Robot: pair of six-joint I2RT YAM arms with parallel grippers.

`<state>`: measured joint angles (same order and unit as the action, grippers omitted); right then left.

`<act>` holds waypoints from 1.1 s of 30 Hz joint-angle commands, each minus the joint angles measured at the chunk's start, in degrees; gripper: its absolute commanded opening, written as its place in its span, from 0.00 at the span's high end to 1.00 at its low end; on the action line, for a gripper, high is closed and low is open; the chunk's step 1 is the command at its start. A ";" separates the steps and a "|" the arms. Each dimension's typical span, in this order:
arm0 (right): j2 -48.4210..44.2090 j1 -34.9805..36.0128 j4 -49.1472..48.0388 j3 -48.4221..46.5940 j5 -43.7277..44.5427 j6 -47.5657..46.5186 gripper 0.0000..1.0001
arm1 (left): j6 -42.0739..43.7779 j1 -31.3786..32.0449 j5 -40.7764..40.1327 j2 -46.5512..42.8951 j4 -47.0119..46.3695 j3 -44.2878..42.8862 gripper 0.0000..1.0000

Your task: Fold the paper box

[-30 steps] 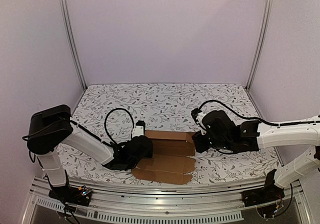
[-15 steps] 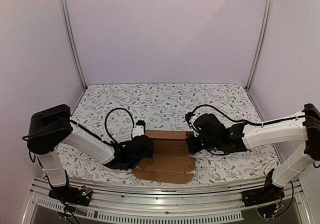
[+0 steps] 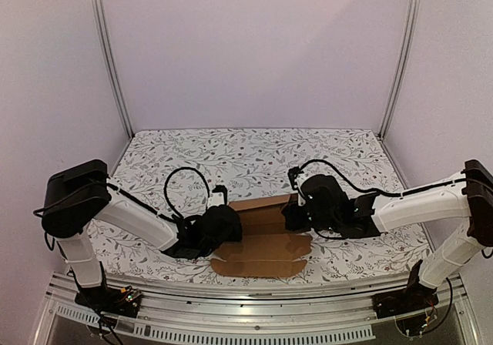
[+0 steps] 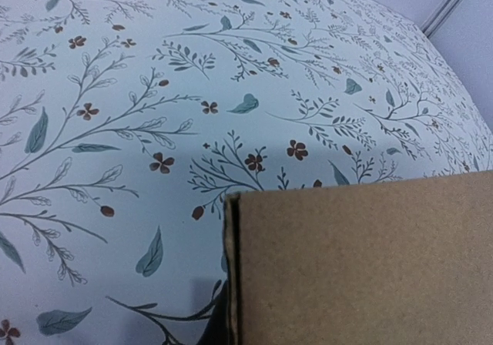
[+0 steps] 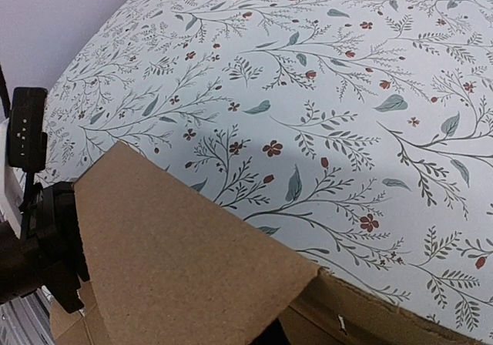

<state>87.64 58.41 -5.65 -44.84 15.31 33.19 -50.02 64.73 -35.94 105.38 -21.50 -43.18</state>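
Observation:
The paper box [image 3: 262,246] is a partly folded brown cardboard box near the front middle of the floral table. Its rear panel [image 3: 262,208] is tilted up off the table. My left gripper [image 3: 224,226] is at the box's left end, shut on the cardboard edge [image 4: 231,268]; one dark finger [image 4: 212,326] shows beside that edge. My right gripper [image 3: 293,216] is at the right end of the raised panel, shut. A lifted flap [image 5: 169,260] covers its fingers, so I cannot tell whether it grips the flap or pushes it.
The floral cloth [image 3: 254,160] runs back to lilac walls with metal posts [image 3: 108,52] [image 3: 400,52] at the rear corners. A metal rail [image 3: 254,303] runs along the front edge. The left arm's black wrist [image 5: 38,245] shows at the left of the right wrist view.
The right gripper has moved left onto the box's right end. The rear panel has turned slightly, and the whole box and the left gripper have shifted slightly right.

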 commanded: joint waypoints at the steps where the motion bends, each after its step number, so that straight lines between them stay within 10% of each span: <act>1: -2.68 -0.14 -8.62 2.38 0.52 2.82 1.00 | -1.52 0.89 8.17 1.92 3.75 0.11 1.00; 33: -33.70 -0.02 7.90 7.95 -16.95 -10.41 1.00 | -6.94 -8.30 22.82 -4.95 -9.98 10.58 1.00</act>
<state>58.48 58.43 -0.45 -38.92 5.37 26.22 -55.88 58.02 -16.75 101.65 -32.51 -34.96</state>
